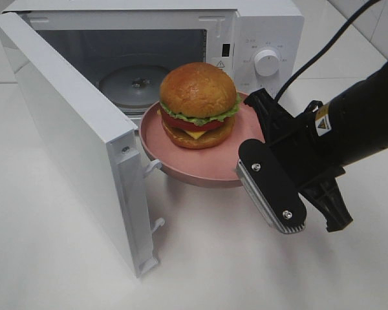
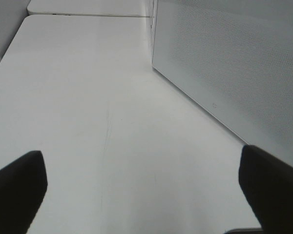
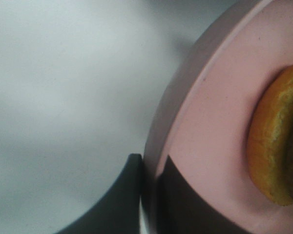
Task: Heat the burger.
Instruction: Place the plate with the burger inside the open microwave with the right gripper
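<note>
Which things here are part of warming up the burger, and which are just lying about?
Part of the job:
- burger
- pink plate under it
- right fingers, pinching the plate's rim
- microwave, with its door open

Just there:
- left fingers, open and holding nothing
- table below them

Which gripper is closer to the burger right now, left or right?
Right. The right gripper is shut on the rim of the pink plate carrying the burger. The left gripper hangs open over the table beside the microwave, away from the burger.
</note>
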Robot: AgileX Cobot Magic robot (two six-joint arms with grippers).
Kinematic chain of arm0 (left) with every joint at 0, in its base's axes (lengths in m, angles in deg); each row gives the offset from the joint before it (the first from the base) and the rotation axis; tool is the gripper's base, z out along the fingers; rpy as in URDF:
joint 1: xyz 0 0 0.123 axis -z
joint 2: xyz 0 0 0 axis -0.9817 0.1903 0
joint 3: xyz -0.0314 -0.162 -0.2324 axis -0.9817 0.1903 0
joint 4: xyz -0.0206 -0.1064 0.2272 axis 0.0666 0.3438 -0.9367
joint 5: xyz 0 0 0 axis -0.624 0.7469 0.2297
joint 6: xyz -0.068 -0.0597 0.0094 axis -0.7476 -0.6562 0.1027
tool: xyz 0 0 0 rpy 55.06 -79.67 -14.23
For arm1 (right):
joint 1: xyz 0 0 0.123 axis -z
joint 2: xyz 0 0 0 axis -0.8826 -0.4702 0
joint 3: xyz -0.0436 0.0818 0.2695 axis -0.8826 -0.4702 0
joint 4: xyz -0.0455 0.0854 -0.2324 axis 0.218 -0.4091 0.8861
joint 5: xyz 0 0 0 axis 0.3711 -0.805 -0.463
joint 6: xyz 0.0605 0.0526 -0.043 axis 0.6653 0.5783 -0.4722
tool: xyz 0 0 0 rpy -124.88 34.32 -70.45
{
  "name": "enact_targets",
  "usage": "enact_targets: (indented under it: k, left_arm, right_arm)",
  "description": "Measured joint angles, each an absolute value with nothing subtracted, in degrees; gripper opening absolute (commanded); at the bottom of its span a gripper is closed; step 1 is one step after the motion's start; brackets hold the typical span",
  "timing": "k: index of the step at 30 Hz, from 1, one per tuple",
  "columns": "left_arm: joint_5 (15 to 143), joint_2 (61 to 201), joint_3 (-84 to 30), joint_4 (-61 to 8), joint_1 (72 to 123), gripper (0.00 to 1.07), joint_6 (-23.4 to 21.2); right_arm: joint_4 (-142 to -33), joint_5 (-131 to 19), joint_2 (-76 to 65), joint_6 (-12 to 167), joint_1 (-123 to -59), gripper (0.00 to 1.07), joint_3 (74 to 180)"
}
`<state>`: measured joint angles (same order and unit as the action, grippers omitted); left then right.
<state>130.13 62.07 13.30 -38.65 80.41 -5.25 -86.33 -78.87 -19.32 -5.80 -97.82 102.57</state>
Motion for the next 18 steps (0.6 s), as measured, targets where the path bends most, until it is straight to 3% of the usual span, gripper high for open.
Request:
enact_targets:
  k: [18]
  left_arm:
    - [130.13, 62.07, 13.3, -38.65, 80.41, 1.0, -5.25]
  right_arm:
    - [-103.23, -78.82, -28.03, -24.65, -97.76, 0.0, 111.34]
